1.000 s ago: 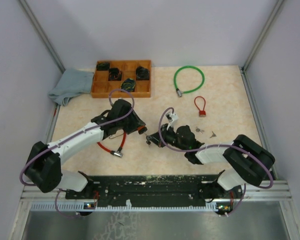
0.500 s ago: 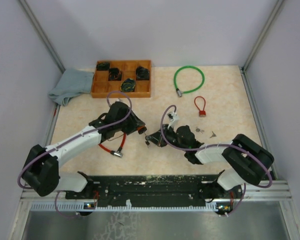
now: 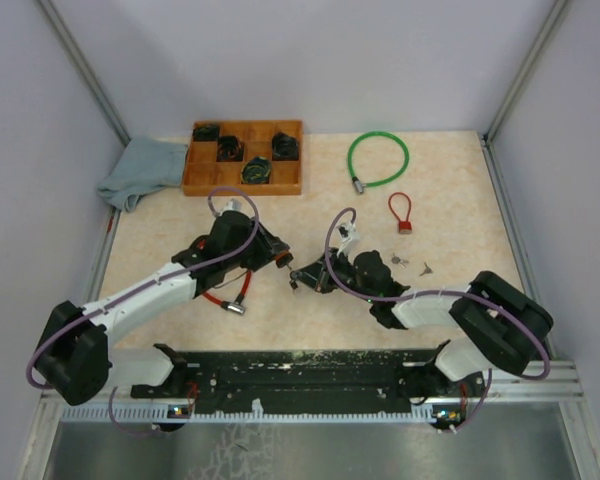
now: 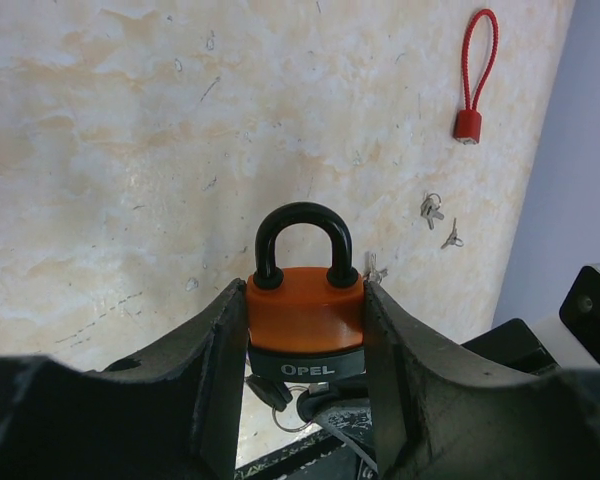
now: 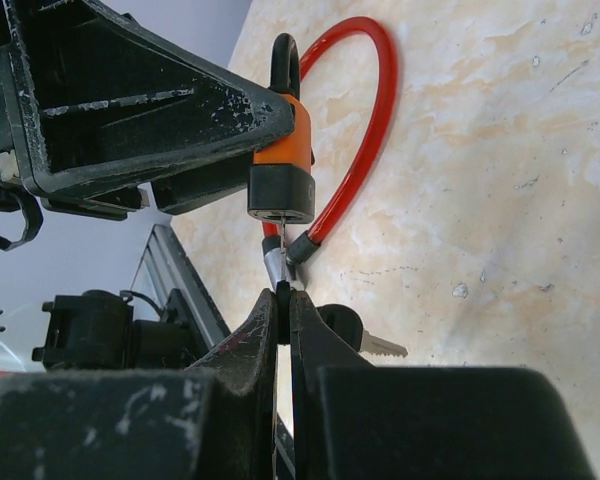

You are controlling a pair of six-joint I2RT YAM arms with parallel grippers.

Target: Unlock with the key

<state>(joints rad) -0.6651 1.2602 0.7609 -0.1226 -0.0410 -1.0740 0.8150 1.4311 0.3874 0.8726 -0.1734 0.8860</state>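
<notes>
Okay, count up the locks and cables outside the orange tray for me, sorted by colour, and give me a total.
Orange: 1, the padlock
Red: 2, the long cable and the small loop lock
Green: 1, the cable loop
Total: 4

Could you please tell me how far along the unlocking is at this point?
Done: the left gripper clamps the orange padlock, and the right gripper is shut on the key. In hand: the key's tip sits at the keyhole under the lock, seemingly inserted. Still to do: turning it and freeing the shackle, whose two legs are both seated in the body.
</notes>
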